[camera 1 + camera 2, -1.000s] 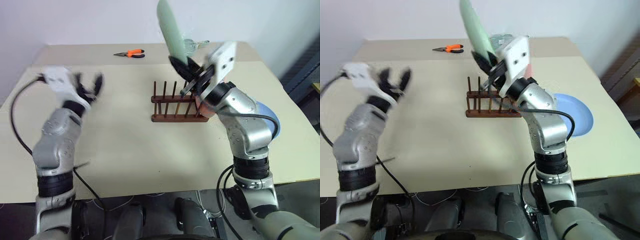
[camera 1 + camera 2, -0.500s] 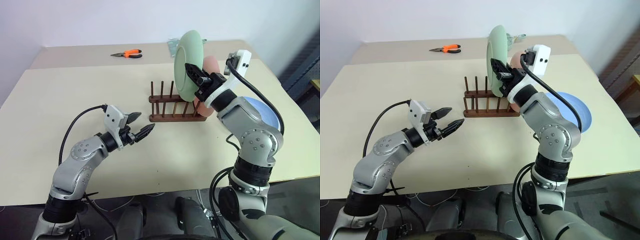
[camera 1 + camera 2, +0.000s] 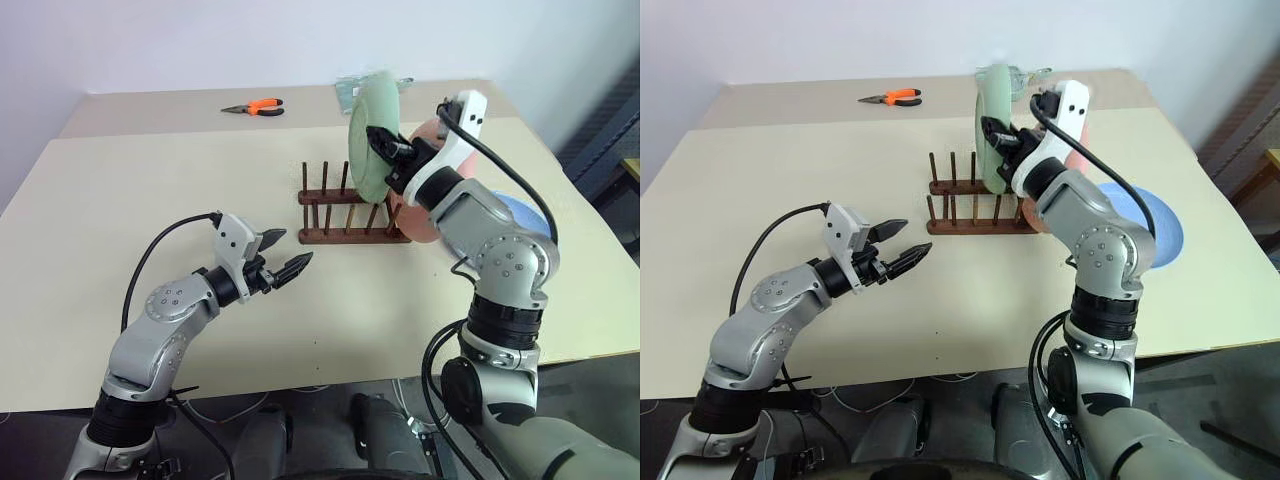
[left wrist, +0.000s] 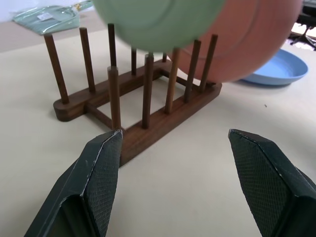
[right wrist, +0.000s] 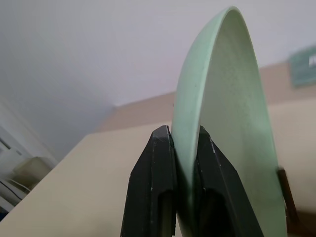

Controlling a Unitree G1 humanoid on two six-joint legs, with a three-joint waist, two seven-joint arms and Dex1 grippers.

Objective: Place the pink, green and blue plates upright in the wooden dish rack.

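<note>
My right gripper (image 3: 384,152) is shut on the rim of the pale green plate (image 3: 367,138), holding it upright on edge over the wooden dish rack (image 3: 345,218). The plate's lower edge hangs among the tops of the pegs, just left of the pink plate (image 4: 247,44). The pink plate stands upright in the rack's right end. Behind my right arm the blue plate (image 3: 1152,226) lies flat on the table. My left gripper (image 3: 285,256) is open and low over the table, pointing at the rack from the front left with nothing between its fingers (image 4: 101,168).
Orange-handled pliers (image 3: 258,106) lie at the back of the table. A greenish packet (image 4: 49,14) lies behind the rack. The cream table (image 3: 150,170) has bare room to the left of the rack and in front of it.
My left arm came down from a raised pose to low in front of the rack. My right gripper swung the green plate from tilted high to upright, down over the pegs.
</note>
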